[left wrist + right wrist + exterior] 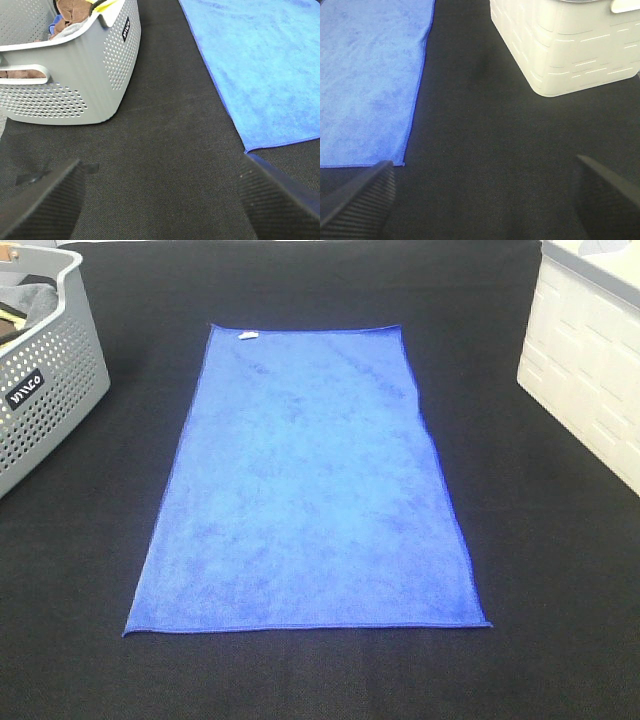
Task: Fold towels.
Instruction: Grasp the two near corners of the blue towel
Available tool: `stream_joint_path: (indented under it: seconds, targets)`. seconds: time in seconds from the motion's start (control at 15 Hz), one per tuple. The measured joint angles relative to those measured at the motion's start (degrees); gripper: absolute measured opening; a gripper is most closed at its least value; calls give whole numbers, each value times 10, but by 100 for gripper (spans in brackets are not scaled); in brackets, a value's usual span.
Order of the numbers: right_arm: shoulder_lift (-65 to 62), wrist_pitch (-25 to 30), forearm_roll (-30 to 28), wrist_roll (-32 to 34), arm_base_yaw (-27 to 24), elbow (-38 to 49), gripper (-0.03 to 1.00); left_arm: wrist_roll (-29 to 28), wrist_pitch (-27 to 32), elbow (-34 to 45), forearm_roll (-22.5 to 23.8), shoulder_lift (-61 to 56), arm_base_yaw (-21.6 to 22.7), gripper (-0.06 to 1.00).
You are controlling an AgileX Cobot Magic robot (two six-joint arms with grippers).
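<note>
The black surface (300, 680) holds the blue towel (310, 490) flat in the middle, with its tag (247, 336) at twelve o'clock. No fold is made yet, so all folding is left. The left tool (160, 200) and right tool (485, 200) are both spread wide and empty, maybe near its six o'clock corners.

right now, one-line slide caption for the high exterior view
Blue towel lying flat on black mat between grey basket and white bin.

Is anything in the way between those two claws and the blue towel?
Nothing visible. Only black mat lies between the towel and the open left gripper or right gripper. The grey basket and white bin stand off to the sides.
</note>
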Motion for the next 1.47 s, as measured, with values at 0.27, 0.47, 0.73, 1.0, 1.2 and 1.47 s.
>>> stream_joint_path:
  seconds: [0.27, 0.47, 0.73, 1.0, 1.2, 1.47]
  targets:
    - [0, 0, 0, 0, 0, 0, 88, 0, 0, 0, 0, 0, 0, 79]
    - [0, 0, 0, 0, 0, 0, 88, 0, 0, 0, 0, 0, 0, 79]
    - [0, 0, 0, 0, 0, 0, 88, 0, 0, 0, 0, 0, 0, 79]
    - [0, 0, 0, 0, 0, 0, 88, 0, 0, 0, 0, 0, 0, 79]
    - [0, 0, 0, 0, 0, 0, 88, 0, 0, 0, 0, 0, 0, 79]
    - [0, 0, 0, 0, 0, 0, 88, 0, 0, 0, 0, 0, 0, 79]
